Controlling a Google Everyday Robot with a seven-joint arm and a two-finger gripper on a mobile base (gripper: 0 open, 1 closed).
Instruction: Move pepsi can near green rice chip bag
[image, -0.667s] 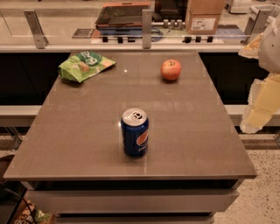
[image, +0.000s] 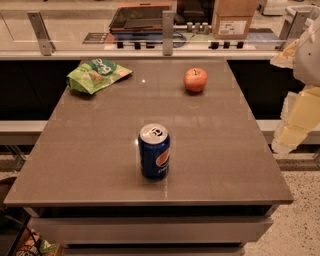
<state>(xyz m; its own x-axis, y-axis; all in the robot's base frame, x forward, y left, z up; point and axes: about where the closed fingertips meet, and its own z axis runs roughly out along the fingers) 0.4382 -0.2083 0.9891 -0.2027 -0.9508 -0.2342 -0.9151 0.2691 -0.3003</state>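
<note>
The pepsi can (image: 154, 151) stands upright on the brown table (image: 100, 165), near the front middle. It is dark blue with a silver top and a round logo. The green rice chip bag (image: 96, 75) lies flat at the table's far left corner, well apart from the can. My gripper (image: 296, 120) shows as cream and white parts at the right edge of the view. It hangs beyond the table's right side, far from the can and holding nothing that I can see.
A red apple (image: 195, 80) sits on the table at the far right of centre. Behind the table runs a counter with a glass rail, metal posts (image: 167, 32), a cardboard box (image: 232, 19) and a dark tray (image: 140, 17). Speckled floor lies at the right.
</note>
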